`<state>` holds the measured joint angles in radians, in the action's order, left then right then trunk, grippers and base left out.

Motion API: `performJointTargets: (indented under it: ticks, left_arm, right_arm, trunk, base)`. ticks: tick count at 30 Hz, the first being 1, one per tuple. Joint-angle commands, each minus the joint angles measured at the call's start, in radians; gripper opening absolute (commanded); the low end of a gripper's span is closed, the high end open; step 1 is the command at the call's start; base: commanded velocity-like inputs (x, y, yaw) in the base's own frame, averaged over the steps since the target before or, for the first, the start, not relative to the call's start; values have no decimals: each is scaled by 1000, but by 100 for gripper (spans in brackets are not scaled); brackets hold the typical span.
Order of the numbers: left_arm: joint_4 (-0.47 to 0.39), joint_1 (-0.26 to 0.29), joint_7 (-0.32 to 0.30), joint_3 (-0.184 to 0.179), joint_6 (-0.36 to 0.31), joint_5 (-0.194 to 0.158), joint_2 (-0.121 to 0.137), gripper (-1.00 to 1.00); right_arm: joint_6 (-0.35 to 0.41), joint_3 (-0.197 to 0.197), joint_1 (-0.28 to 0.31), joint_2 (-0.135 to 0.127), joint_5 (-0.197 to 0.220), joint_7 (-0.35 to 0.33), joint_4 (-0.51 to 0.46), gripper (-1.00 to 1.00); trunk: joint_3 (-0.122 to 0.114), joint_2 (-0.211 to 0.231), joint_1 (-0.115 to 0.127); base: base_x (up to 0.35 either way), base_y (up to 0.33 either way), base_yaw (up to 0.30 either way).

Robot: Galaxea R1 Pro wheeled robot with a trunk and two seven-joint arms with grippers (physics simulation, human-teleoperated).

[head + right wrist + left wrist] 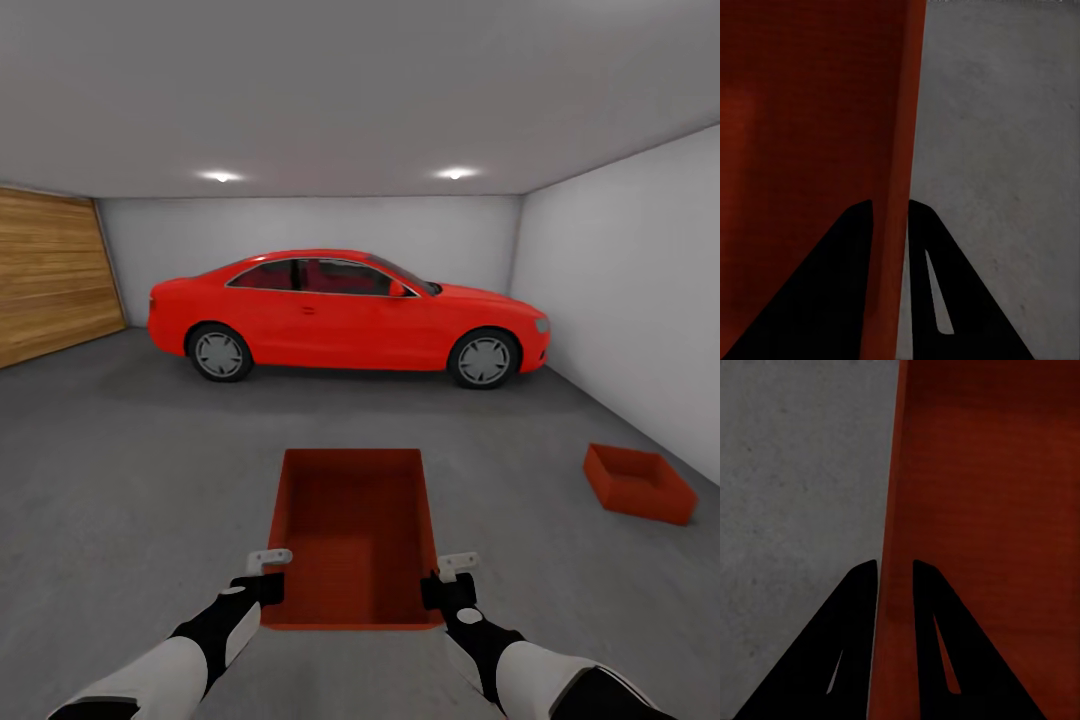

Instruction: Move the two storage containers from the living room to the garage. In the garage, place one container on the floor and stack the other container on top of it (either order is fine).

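Garage, red car (350,315) ahead. Left gripper (268,575) pinches left wall of held container (352,535); right gripper (450,580) pinches right wall, jaws narrow on thin rims. Container probably lifted off concrete floor (120,480). Second container (640,483) rests on floor, front-right, well apart.

Red car (345,315) parked side-on across the far end, nose toward the right wall (630,300). Wood-plank door (50,272) on the left wall. Two round ceiling lights (220,176) lit, above the car's two ends.
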<state>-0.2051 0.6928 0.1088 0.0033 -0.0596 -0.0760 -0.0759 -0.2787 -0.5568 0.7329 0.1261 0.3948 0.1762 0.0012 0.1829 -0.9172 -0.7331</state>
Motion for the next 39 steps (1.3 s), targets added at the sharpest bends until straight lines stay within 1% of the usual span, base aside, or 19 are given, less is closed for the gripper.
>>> performJointTargets:
  ticks: [1,39]
  left_arm:
    - [-5,1,9,29,78,5,-1,-100]
    - [-5,1,9,29,78,5,-1,-100]
  right_arm:
    - [3,26,0,3,-6,-5,0,-100]
    - [1,26,0,3,-6,-5,0,-100]
  trunk:
    - [1,-1,-1]
    - [1,-1,-1]
  base:
    - [320,0,0]
    - [320,0,0]
